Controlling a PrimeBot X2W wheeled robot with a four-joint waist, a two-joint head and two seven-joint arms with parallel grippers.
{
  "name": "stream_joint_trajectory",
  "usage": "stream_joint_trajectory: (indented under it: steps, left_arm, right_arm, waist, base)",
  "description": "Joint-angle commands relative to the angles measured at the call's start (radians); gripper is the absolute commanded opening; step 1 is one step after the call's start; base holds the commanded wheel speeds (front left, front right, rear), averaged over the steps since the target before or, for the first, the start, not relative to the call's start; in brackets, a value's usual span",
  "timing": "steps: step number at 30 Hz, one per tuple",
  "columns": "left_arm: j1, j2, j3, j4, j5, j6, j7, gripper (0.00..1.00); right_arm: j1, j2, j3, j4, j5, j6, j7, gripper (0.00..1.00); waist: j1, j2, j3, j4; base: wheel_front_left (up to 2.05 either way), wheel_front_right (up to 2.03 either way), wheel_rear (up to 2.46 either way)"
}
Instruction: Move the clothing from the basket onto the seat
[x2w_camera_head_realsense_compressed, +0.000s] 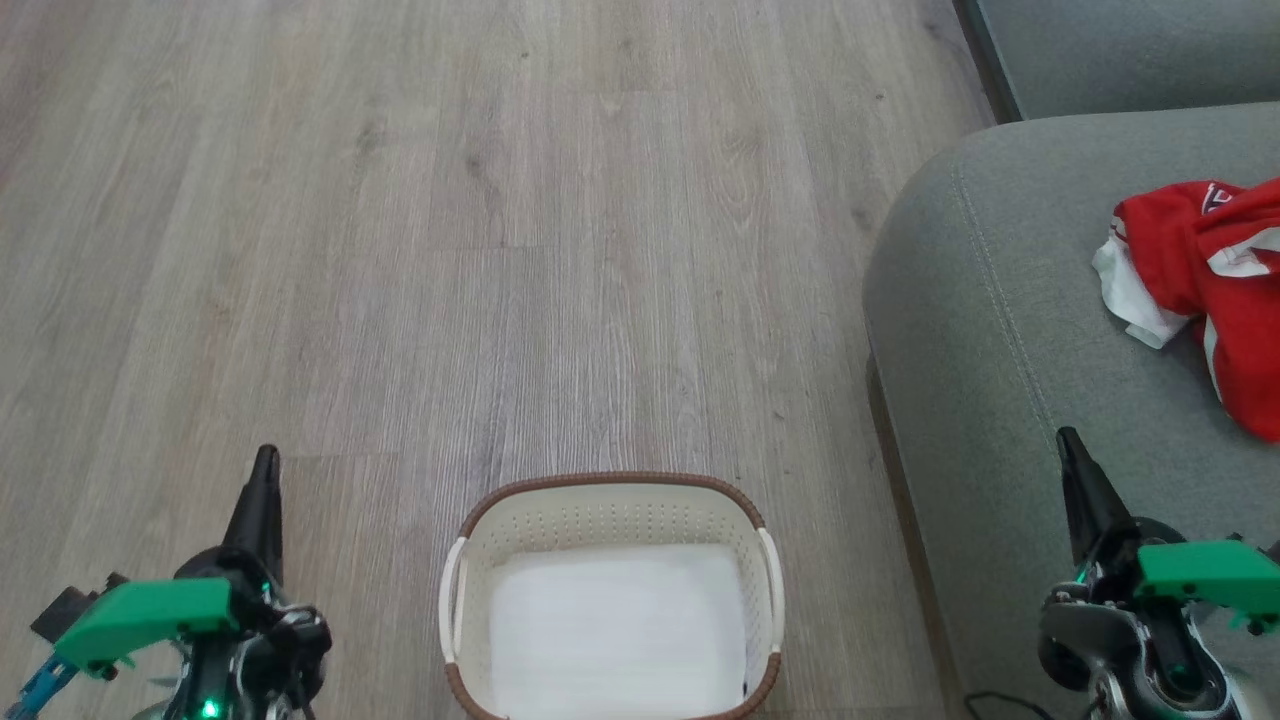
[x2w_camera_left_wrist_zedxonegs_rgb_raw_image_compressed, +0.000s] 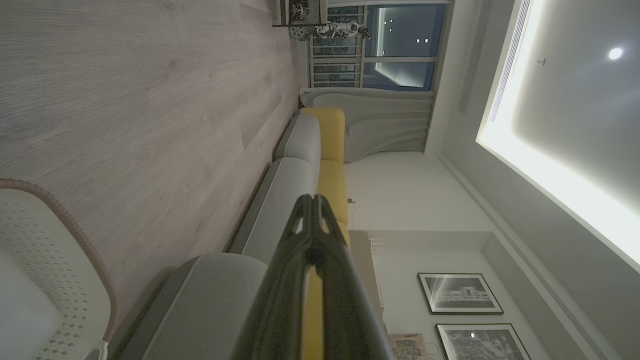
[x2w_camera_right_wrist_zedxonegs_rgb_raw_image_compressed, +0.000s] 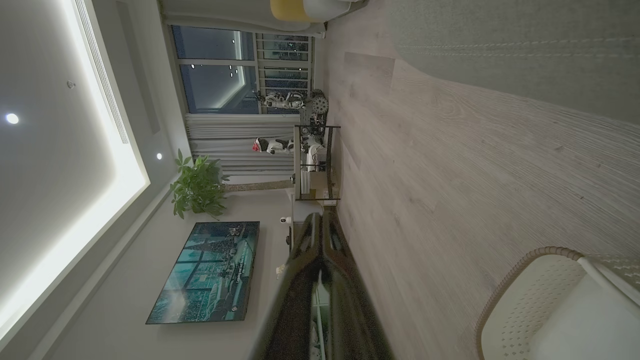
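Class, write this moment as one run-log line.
red-and-white thin fabric clothing: on grey-green sofa seat | white oval plastic basket: holds white liner | both jaws shut

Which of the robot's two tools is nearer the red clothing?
The right tool: it hangs over the grey seat where the clothing lies, while the left tool is above the floor, left of the basket.

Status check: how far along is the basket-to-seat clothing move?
Done: the red clothing lies on the seat, and the basket holds just its white liner sheet. In hand: nothing; the left claw and right claw are shut and empty, either side of the basket. Left: no garment visible to move, so it looks finished.
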Motion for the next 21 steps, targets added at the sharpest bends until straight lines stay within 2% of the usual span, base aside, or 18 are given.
stream_joint_trajectory:
  steps: [1, 21]
  left_arm:
    - [-0.048, 0.006, 0.037, -0.027, -0.002, -0.007, 0.008, 0.00]
    - [-0.048, 0.006, 0.037, -0.027, -0.002, -0.007, 0.008, 0.00]
  right_arm:
    - [-0.048, 0.003, 0.017, -0.032, 0.002, 0.000, 0.007, 0.00]
    - [-0.048, 0.004, 0.015, -0.032, 0.000, 0.000, 0.009, 0.00]
  waist:
    - [0.0000, 0.0000, 0.000, 0.000]
    - [0.0000, 0.0000, 0.000, 0.000]
  base:
    - [0.00, 0.00, 0.00]
    - [0.00, 0.00, 0.00]
